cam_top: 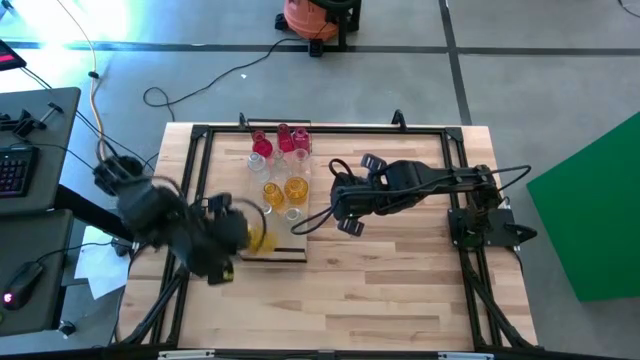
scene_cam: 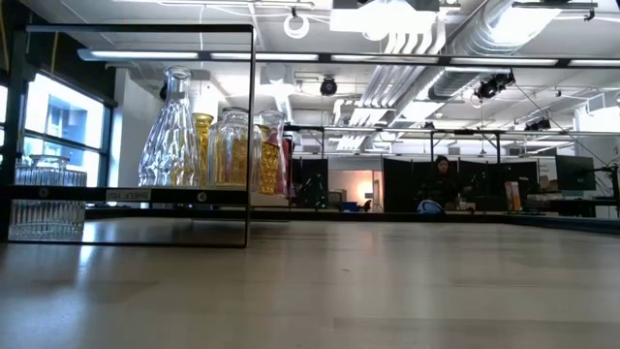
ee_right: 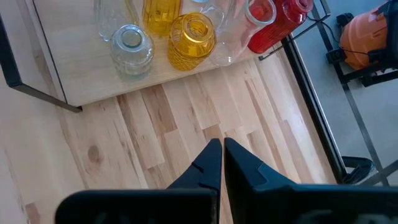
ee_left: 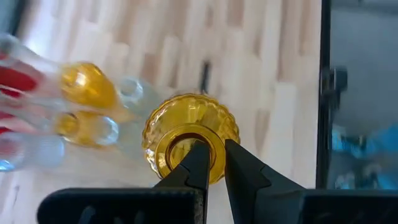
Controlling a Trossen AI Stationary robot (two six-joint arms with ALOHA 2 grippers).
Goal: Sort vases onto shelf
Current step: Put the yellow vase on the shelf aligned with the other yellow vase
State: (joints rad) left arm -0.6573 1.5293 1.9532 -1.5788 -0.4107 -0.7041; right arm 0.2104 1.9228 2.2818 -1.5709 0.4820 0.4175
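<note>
A: L gripper [ee_left: 211,163], what's it doing?

B: Fingers nearly closed, pinching the rim of an amber vase [ee_left: 190,138]. One finger sits inside the mouth, the other outside the lip. From above, that vase [cam_top: 257,233] is at the near left end of the shelf [cam_top: 289,252], w/ the L arm over the table's left side

A: Vase texture?

B: See-through amber glass, round bulbous body w/ a ribbed, dimpled surface, thick round mouth

A: R gripper?

B: R gripper [ee_right: 221,158] fully shut, fingertips together, holding nothing. It hangs over bare tabletop [ee_right: 186,130] just beside the shelf's right edge

A: Rest of the vases?

B: Clustered on the shelf. Red vases [cam_top: 281,142] at the far end, amber ones [cam_top: 286,188] mid-board, clear ones [cam_top: 292,213] among them. R wrist cam shows a clear faceted jar [ee_right: 132,48] beside a yellow ribbed one [ee_right: 191,40], red glass [ee_right: 273,25] beyond

A: Shelf itself?

B: Flat pale wood board, thin black metal frame. Table-level cam shows a tall clear faceted bottle [scene_cam: 173,132] w/ yellow glass behind it, and a low ribbed clear piece [scene_cam: 44,202] at far left

A: Tabletop?

B: Light wood slats, black frame round the edge
</note>
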